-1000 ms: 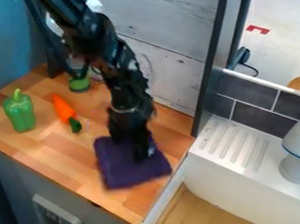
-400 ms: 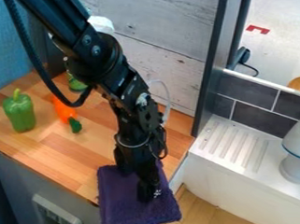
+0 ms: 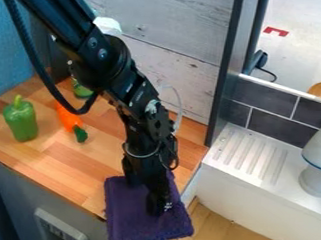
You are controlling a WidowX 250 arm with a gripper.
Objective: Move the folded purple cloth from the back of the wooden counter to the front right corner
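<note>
Low over the counter's front right corner, the black gripper (image 3: 147,191) points down onto a purple cloth (image 3: 128,218) and touches its upper part. The cloth lies fairly flat and reaches beyond the counter's front edge. Farther left and back, an orange carrot (image 3: 67,119) with a dark green end rests on the wood. A green bell pepper (image 3: 21,119) stands at the counter's left side. Behind the carrot is a small green object (image 3: 81,90), partly covered by the arm's cable.
The wooden counter (image 3: 67,165) has a whitish plank wall (image 3: 186,68) behind it and a dark upright post at its right back corner. To the right are a white ribbed drainboard (image 3: 252,153) and a grey-white object (image 3: 316,166) with a blue line.
The gripper and the purple cloth have moved together toward the front and slightly right, past the counter's edge. Both have stayed nearly still since the second frame. Pepper and carrot have not moved.
</note>
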